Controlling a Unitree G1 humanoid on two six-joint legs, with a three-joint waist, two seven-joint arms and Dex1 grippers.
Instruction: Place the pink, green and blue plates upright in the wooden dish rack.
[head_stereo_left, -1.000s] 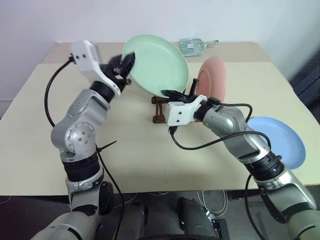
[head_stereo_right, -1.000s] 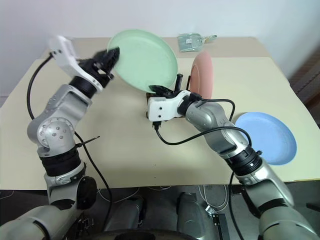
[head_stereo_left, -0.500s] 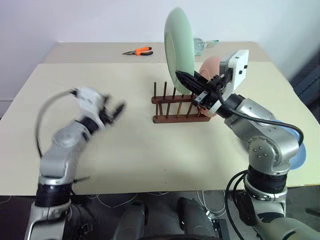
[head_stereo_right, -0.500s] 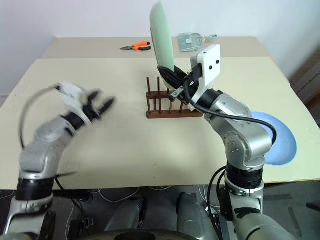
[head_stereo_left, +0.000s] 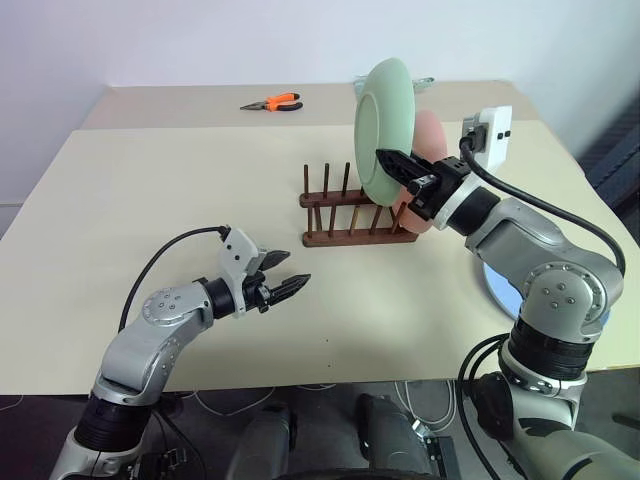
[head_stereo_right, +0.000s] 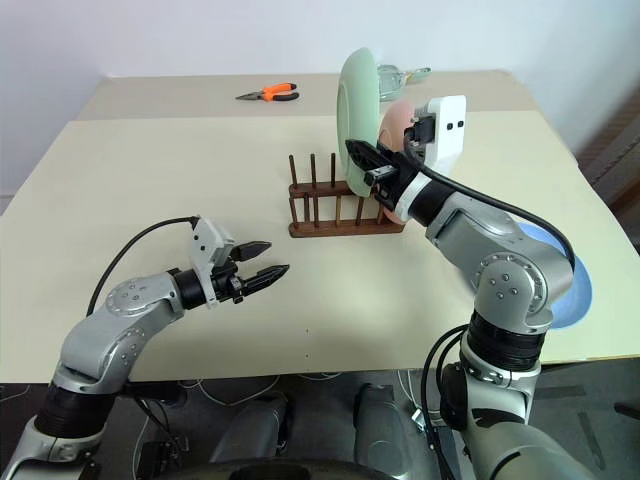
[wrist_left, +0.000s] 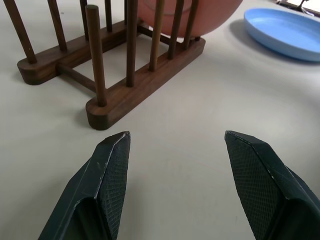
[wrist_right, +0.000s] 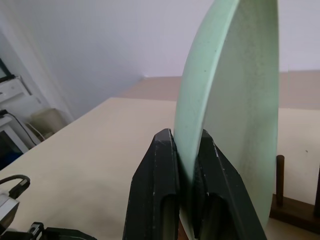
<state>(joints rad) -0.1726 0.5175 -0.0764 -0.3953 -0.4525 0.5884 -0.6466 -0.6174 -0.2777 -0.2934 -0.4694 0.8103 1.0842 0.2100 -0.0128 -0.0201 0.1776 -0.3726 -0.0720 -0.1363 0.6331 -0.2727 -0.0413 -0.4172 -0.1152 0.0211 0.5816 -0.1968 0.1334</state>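
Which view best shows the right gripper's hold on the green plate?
The right wrist view: both fingers visibly pinch the green plate at its rim. The eye views show the right gripper at the upright plate above the wooden dish rack.

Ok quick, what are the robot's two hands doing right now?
Left hand: open, holding nothing, low over the table.
Right hand: shut on the rim of the green plate, held upright above the wooden dish rack.

Bright, even light with soft shadows on the table (head_stereo_left: 150, 190); every view sharp, no glare.
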